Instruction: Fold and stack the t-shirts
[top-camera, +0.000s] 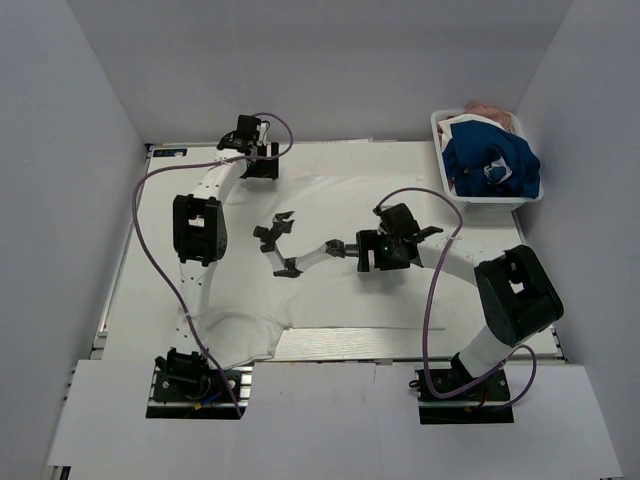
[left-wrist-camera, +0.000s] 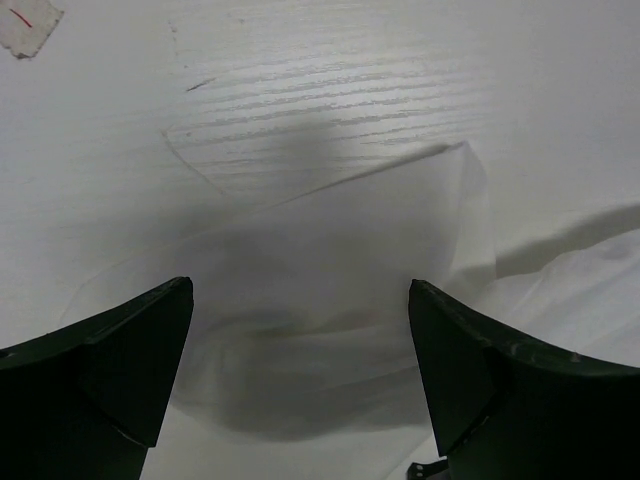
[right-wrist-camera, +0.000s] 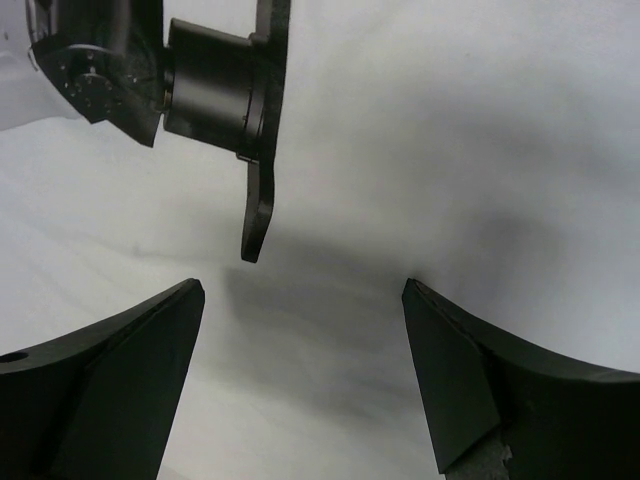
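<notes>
A white t-shirt (top-camera: 340, 290) lies spread flat over the middle of the table. My left gripper (top-camera: 260, 165) is open at its far left corner. In the left wrist view the gripper (left-wrist-camera: 300, 290) stands just above a thin corner of the cloth (left-wrist-camera: 330, 260), holding nothing. My right gripper (top-camera: 280, 243) reaches left over the shirt's middle, open and empty. In the right wrist view it (right-wrist-camera: 303, 290) hovers low over smooth white cloth (right-wrist-camera: 420, 150). A royal blue t-shirt (top-camera: 490, 165) lies bunched in a basket with pink cloth (top-camera: 462, 128).
The white basket (top-camera: 440, 150) stands at the back right corner. A black joint of a white-and-black linkage lies beside the right gripper and shows in the right wrist view (right-wrist-camera: 215, 80). Bare wood-grain table (left-wrist-camera: 330, 90) lies beyond the shirt's corner. White walls surround the table.
</notes>
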